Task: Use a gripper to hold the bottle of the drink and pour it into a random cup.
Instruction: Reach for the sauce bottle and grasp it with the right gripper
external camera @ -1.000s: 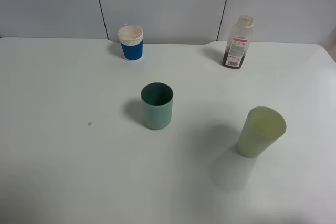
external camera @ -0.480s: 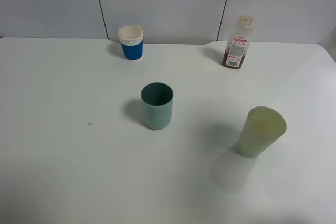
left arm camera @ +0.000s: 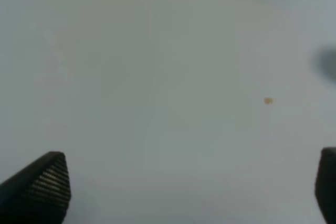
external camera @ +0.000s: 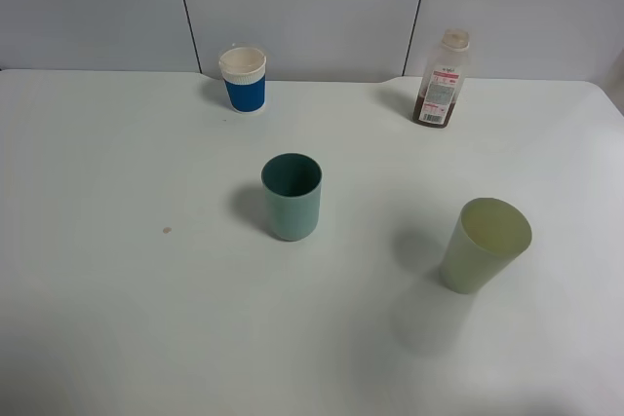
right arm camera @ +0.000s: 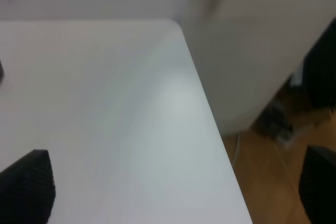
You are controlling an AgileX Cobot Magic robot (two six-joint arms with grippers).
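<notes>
- The broad white table carries everything.
- The plain teal-green plastic tumbler stands upright near the table's middle.
- The small clear plastic bottle with brownish drink and a white-and-pink label stands upright at the far right, by the wall.
- The black-fingered left gripper, jaws spread wide, hangs over bare table near a tiny brown speck, well apart from the bottle.
- The right gripper, equally wide, hangs above a table edge.
</notes>
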